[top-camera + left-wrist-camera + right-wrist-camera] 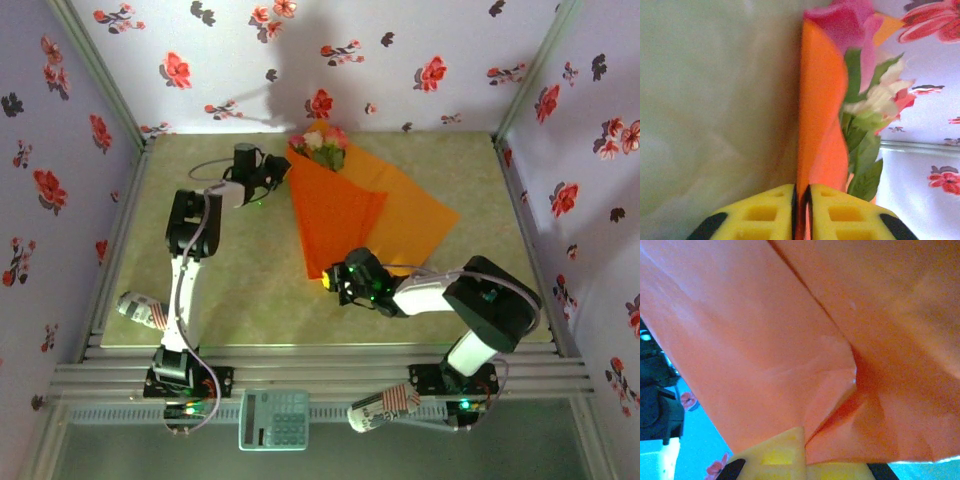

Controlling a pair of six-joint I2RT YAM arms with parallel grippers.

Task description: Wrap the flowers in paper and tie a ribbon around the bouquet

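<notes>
The orange paper (340, 210) lies folded over the flowers (320, 142), whose pink and cream heads stick out at its far end; one flap (420, 215) spreads flat to the right. My left gripper (272, 172) is at the paper's far left edge. In the left wrist view its yellow fingers (801, 192) stand a narrow slit apart with the paper's edge (817, 90) pinched between them, a pink rose (860, 30) just beyond. My right gripper (333, 278) is shut on the paper's near tip, and its wrist view has creased paper (790, 330) running into the gripper (805, 450). The ribbon is out of view.
The olive table mat (250, 290) is walled on three sides by flowered purple wallpaper (400, 60). Metal rails (320, 378) run along the near edge, with a pale green calculator (273, 418) on them. Striped cylinders (145, 310) sit near each arm's base (385, 405).
</notes>
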